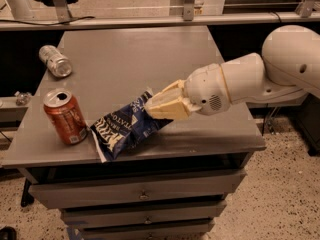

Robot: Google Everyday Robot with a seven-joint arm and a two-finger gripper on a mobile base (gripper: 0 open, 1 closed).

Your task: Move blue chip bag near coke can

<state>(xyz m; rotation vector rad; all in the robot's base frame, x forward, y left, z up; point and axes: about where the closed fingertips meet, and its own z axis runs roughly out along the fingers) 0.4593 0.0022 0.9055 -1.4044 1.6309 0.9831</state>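
Holding the chip bag (pixel 122 129) by one end — hand (pixel 152 106) clamped on it, bag at the table's (pixel 135 54) front edge, just beside the can (pixel 65 116) near the front-left corner. Risks: nudging the can over, or the bag sliding off the edge on release.

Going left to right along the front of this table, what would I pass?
coke can → blue chip bag, close beside the can → gripper, shut on the bag's right end above the table → white robot arm coming in from the right.
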